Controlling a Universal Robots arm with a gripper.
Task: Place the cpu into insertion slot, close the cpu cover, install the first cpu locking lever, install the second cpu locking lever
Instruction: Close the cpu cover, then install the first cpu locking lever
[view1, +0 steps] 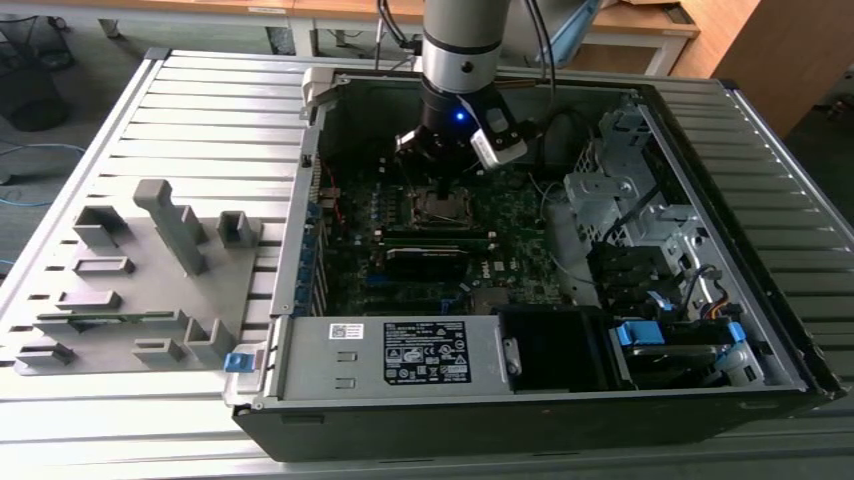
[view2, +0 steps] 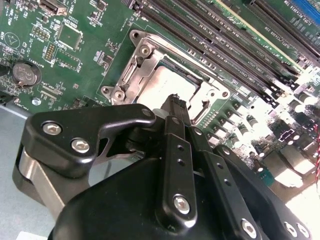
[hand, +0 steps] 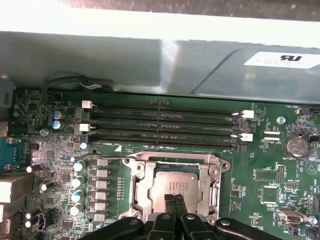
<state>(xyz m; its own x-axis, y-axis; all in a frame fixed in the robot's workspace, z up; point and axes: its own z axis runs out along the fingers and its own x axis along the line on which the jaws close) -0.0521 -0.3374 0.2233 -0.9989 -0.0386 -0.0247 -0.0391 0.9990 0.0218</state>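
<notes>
currently the black two-finger gripper (view2: 175, 102) has its fingertips drawn together, with nothing seen between them. the tips sit directly over the insertion slot (view1: 442, 208), the small square black socket on the green motherboard (hand: 245, 165). they meet over the cpu (hand: 167, 184), a flat square chip with a dull silver-grey top. contact or a slight gap cannot be told.

the cpu lies flat inside the insertion slot, so placement appears complete. the cpu cover (hand: 175, 157), a thin shiny silver frame plate with a square window, looks lowered around the chip. judged from this, the step in hand is seating the cover or beginning the locking levers. that step calls for straight, light pressure, with the tips kept off the thin frame edges.

a thin metal rod (hand: 102, 159) runs outward from one corner of the insertion slot and may be a lever. whether either lever is latched is hard to make out. the gripper body hides the near edge of the insertion slot in both wrist views.

four long black memory slots (hand: 160, 125) run alongside the insertion slot, and a row of small silver capacitors (hand: 77, 185) stands just beside it on another side. a round coin cell (hand: 295, 146) lies well apart from it.
</notes>
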